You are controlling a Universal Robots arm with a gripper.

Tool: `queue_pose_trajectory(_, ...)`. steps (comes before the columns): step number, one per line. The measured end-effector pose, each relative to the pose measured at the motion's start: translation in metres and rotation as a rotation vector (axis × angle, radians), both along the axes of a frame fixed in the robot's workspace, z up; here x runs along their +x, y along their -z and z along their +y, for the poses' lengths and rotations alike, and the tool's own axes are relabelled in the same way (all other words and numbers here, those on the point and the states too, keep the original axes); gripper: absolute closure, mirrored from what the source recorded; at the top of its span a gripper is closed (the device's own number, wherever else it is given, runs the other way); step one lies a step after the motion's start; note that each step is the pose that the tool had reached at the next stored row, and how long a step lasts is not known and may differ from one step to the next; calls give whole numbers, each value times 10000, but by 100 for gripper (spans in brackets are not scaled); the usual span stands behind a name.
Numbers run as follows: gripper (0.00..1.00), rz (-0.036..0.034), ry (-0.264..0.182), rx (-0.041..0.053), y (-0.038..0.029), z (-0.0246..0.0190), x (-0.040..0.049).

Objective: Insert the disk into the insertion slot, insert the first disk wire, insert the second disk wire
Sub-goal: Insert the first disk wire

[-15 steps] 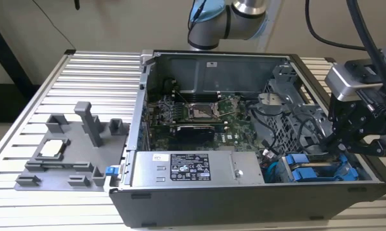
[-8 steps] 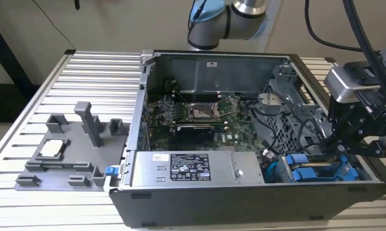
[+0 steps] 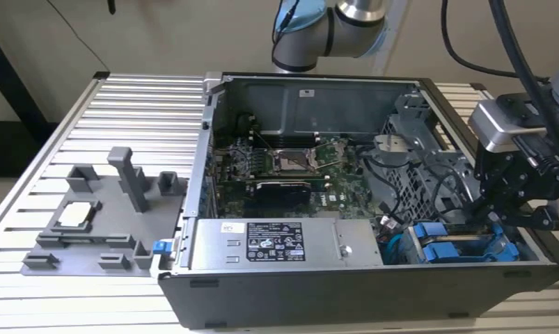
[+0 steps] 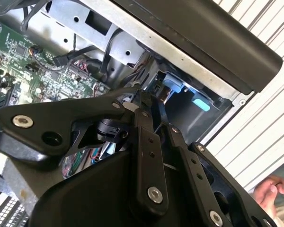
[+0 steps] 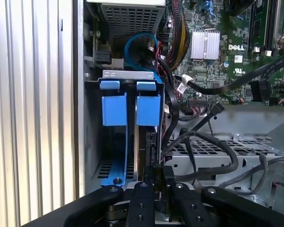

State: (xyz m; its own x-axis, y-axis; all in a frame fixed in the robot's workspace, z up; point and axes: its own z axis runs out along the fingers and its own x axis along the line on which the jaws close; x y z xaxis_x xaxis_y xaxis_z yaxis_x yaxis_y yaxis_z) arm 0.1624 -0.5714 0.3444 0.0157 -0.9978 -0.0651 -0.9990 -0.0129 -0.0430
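Disk (image 5: 149, 142): we see its dark edge pinched between the narrowed fingers (image 5: 143, 198).
Gripper (image 5: 157, 178): we see it just above the drive cage.
Insertion slot (image 5: 132, 74): we see the disk standing inside, beside a second blue carrier (image 5: 113, 109).

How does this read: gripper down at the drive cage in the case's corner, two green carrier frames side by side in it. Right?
Not quite. The two carrier frames are blue, not green; the first wrist view shows it. The rest stands: the gripper is down at the drive cage in the case's corner, frames side by side.
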Motion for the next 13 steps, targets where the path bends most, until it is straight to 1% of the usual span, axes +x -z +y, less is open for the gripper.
queue_pose_trajectory(5,81,0,27,15,3,-1,3)
queue_pose_trajectory(13,81,-5,26,2,2,-2,3)
